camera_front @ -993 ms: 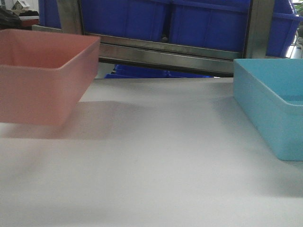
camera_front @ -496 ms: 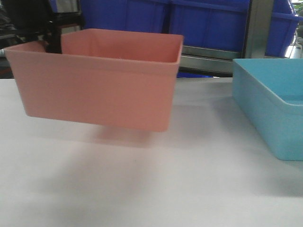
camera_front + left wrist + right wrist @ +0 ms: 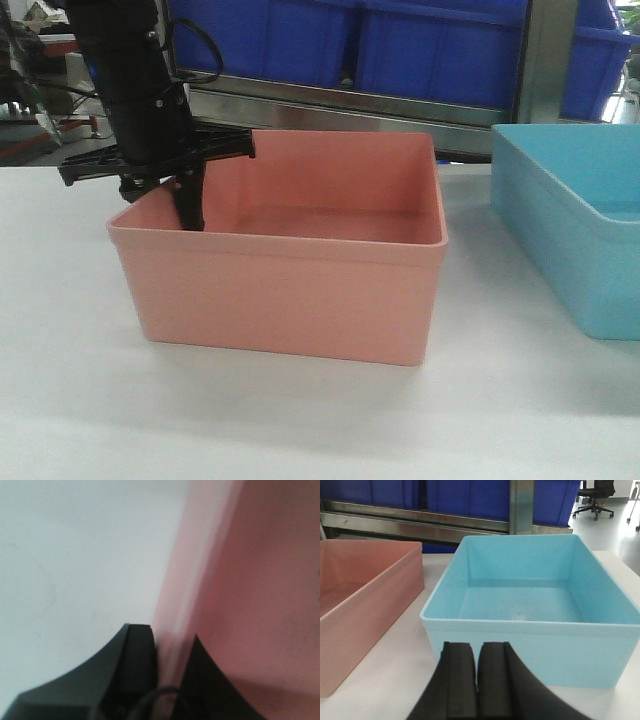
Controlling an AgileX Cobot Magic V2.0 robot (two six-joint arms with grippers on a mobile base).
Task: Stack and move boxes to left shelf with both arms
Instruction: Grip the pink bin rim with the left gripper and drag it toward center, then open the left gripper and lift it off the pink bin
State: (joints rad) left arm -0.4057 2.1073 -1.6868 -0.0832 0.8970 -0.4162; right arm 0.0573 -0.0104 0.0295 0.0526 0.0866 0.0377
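Note:
The salmon pink box sits mid-table, its base at or just above the tabletop. My left gripper is shut on the box's left wall. In the left wrist view the pink wall runs between the two black fingers of the left gripper. The light blue box stands at the right, apart from the pink one. My right gripper hangs just before the near wall of the blue box, shut on nothing. The pink box lies to its left. The left shelf is out of view.
Both boxes rest on a white tabletop. Behind it runs a steel rack bar with dark blue ribbed crates above, and a steel upright at the right. An office chair stands far off.
The pink box has swung right toward the table's middle and come down. The left arm holding its wall has come fully into view. The blue box has stayed put.

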